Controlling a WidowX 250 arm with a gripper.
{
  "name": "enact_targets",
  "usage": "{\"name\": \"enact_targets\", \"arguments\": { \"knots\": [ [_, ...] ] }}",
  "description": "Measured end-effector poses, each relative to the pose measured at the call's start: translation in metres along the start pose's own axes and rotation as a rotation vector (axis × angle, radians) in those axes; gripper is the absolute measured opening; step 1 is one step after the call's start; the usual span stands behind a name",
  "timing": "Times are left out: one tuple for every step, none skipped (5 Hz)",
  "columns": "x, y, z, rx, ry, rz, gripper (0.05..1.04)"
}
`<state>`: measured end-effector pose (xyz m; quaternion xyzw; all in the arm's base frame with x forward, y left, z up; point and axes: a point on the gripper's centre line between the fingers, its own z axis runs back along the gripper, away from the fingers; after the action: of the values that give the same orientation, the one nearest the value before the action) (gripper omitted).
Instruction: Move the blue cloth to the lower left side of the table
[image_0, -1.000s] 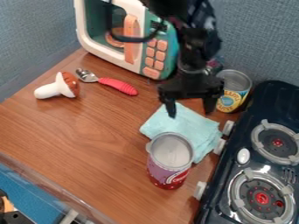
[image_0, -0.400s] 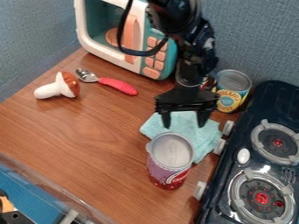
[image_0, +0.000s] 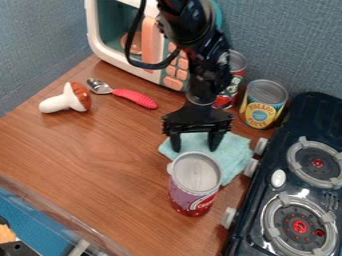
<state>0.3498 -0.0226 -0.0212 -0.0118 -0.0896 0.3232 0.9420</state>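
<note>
Two fingers of the pincer (image_0: 195, 148) hang apart over the blue cloth (image_0: 234, 154); white lettering marks the purple-red can (image_0: 190, 196), printing also marks the yellow-labelled can (image_0: 260, 111).

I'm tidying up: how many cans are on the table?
3: a purple-and-red can in front of the blue cloth, a yellow-labelled can beside the stove, and a red can partly behind the arm. Others may be hidden.
</note>
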Motion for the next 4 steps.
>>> {"name": "enact_targets", "arguments": {
  "knots": [
    [0.002,0.008,-0.003,0.003,0.003,0.027,1.001],
    [0.005,0.021,-0.005,0.008,0.007,0.060,1.001],
    [0.018,0.048,-0.005,0.014,-0.001,0.147,1.001],
    [0.029,0.088,-0.002,0.037,-0.029,0.256,1.001]
  ]
}}
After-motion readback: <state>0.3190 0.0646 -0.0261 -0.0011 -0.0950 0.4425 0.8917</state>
